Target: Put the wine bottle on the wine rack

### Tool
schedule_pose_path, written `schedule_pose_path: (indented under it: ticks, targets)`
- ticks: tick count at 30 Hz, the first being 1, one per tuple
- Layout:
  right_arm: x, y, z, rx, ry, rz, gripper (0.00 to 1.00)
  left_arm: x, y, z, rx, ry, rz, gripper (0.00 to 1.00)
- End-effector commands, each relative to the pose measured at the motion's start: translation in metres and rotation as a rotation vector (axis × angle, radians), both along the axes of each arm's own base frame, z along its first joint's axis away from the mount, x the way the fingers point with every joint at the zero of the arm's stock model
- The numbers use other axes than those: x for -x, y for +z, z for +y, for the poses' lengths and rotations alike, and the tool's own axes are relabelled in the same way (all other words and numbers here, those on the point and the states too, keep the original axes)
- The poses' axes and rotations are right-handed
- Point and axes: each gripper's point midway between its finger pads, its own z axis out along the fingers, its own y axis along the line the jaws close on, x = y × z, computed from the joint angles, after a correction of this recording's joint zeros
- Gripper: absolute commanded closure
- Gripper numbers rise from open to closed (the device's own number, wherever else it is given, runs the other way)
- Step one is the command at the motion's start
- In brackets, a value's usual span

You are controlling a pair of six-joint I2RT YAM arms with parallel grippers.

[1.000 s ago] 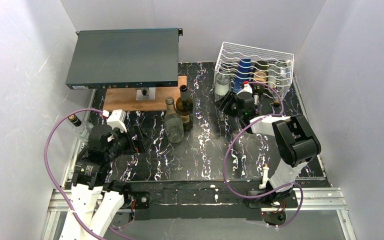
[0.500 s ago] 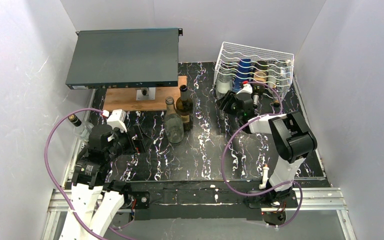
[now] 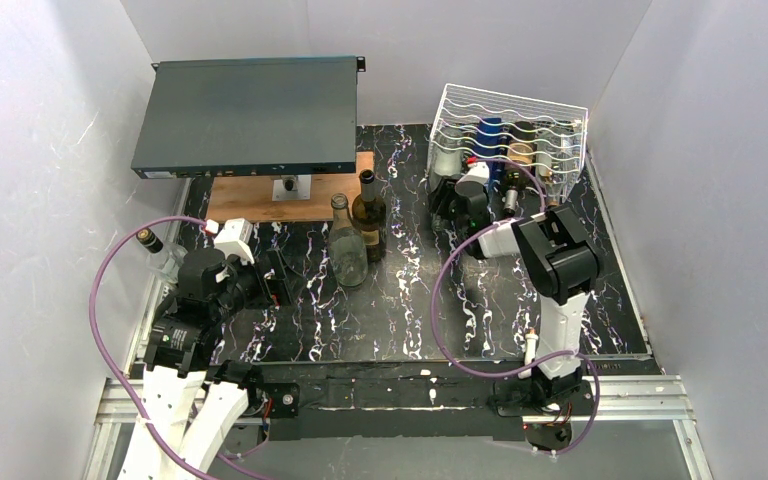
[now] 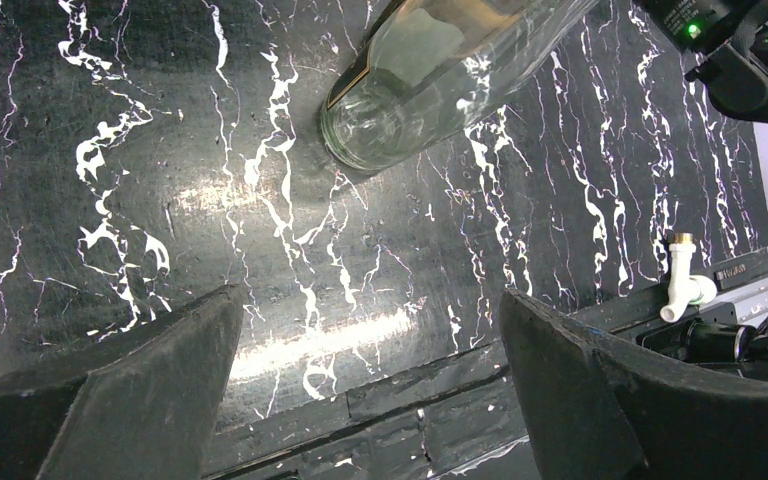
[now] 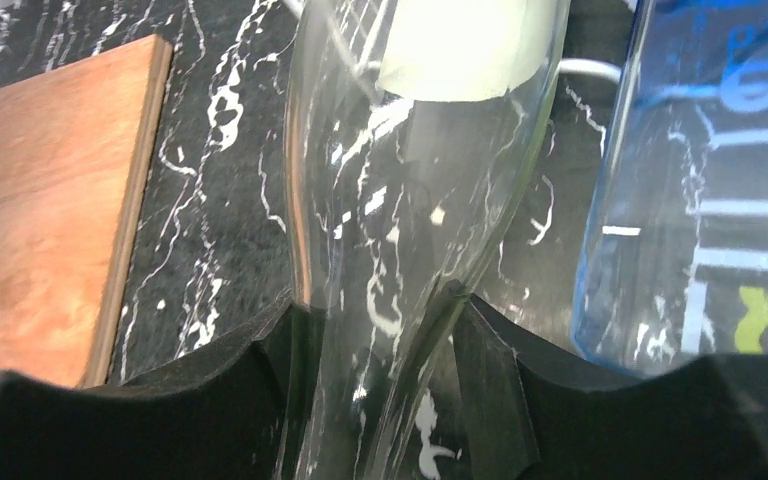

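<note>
One black marbled tabletop [image 3: 400, 310], white walls [image 3: 40, 150] — your left gripper [image 4: 370, 340] gapes wide; your right gripper [image 5: 380, 350] clamps a clear wine bottle [image 5: 410, 220] at the wine rack [image 3: 508, 108].

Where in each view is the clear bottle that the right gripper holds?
Top: upper right, clear bottle at the rack's left end, ahead of the right gripper.
Left wrist: not in it.
Right wrist: centre, clear bottle pinched between the fingers.
Shared landmark: the blue bottle just to its right.
</note>
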Motion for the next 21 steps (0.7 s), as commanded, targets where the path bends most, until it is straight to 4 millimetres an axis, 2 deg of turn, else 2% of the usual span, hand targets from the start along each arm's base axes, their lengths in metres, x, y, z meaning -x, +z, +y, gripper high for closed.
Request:
schedule_pose_path:
  ticks: [1, 4, 7, 10, 15, 21]
  targets:
    - [-0.040, 0.095, 0.022, -0.019, -0.019, -0.280, 0.94, 0.000, -0.002, 0.003, -0.013, 0.011, 0.005, 0.01]
    - [-0.038, 0.084, 0.023, 0.023, -0.030, -0.239, 0.59, 0.000, -0.001, 0.002, -0.012, 0.009, 0.003, 0.01]
    - [-0.035, 0.070, 0.022, 0.045, -0.032, -0.188, 0.40, 0.000, -0.001, 0.002, -0.011, 0.007, 0.001, 0.01]
    - [-0.032, 0.061, 0.023, 0.061, -0.024, -0.127, 0.24, 0.001, 0.000, 0.002, -0.011, 0.006, -0.004, 0.01]
    - [-0.018, 0.070, 0.024, 0.073, -0.011, -0.073, 0.06, 0.001, 0.001, 0.001, -0.007, -0.002, -0.006, 0.01]
    - [0.007, 0.068, 0.014, 0.082, -0.018, 0.042, 0.02, 0.003, 0.003, 0.000, -0.003, -0.007, -0.018, 0.01]
